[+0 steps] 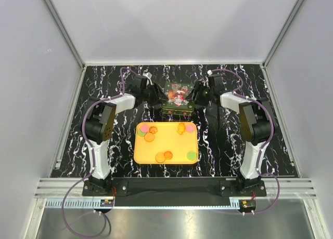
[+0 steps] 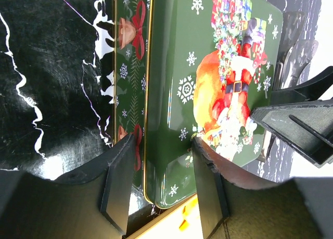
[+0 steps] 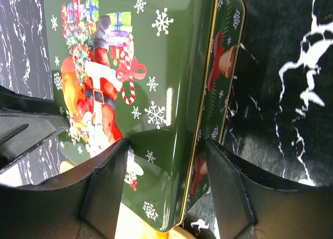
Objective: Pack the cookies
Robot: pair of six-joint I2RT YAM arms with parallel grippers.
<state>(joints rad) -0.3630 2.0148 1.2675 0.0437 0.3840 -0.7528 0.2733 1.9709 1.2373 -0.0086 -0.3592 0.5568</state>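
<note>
Several cookies, mostly orange (image 1: 149, 137) with pink (image 1: 190, 128) and green (image 1: 191, 155) ones, lie on a yellow tray (image 1: 140, 155). Behind the tray stands a green Christmas tin (image 1: 177, 100) with a Santa lid, lid on. My left gripper (image 1: 158, 96) is at the tin's left end and my right gripper (image 1: 195, 96) at its right end. In the left wrist view the open gripper (image 2: 162, 150) straddles the lid's edge (image 2: 156, 119). In the right wrist view the open gripper (image 3: 167, 150) straddles the opposite edge of the tin (image 3: 156, 67). No cookie is held.
The table is black marble-patterned (image 1: 104, 83), walled by grey panels at the left, right and back. The yellow tray's far edge shows below the tin in the left wrist view (image 2: 171, 221). The right gripper's fingers show across the tin there (image 2: 307, 119).
</note>
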